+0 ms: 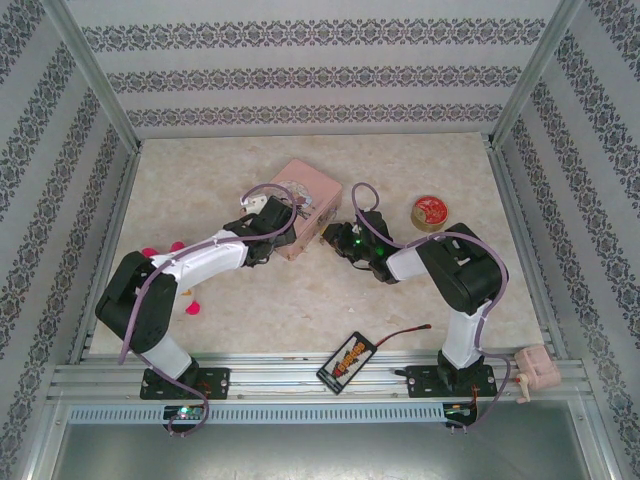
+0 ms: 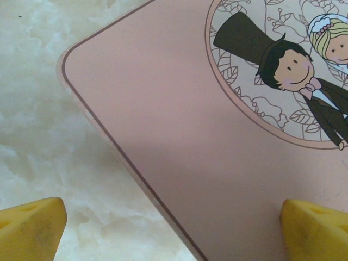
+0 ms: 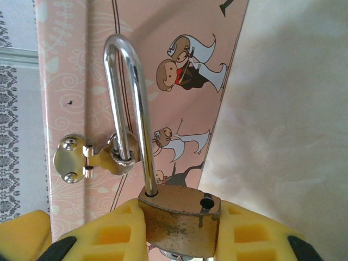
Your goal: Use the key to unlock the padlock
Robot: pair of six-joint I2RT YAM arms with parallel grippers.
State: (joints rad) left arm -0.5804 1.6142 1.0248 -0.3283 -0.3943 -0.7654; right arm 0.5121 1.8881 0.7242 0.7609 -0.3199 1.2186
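Nearest in, my right gripper (image 3: pixel 182 236) is pinched down narrow on the small brass padlock (image 3: pixel 179 217), a yellow pad on either side of its body. Its thin silvery shackle (image 3: pixel 133 109) runs straight away from me, leftward to the pink wedding-print tin (image 3: pixel 70 81). And look, one socket stands empty, with the free leg hooked through the shiny hasp (image 3: pixel 89 157). Looks sprung to me! Whether the key sits in the underside, I cannot tell. Farther on, my left gripper (image 2: pixel 174 231) hangs spread wide over the tin's lid, holding nothing. The right arm's the closer one, so any pull goes along that shackle.
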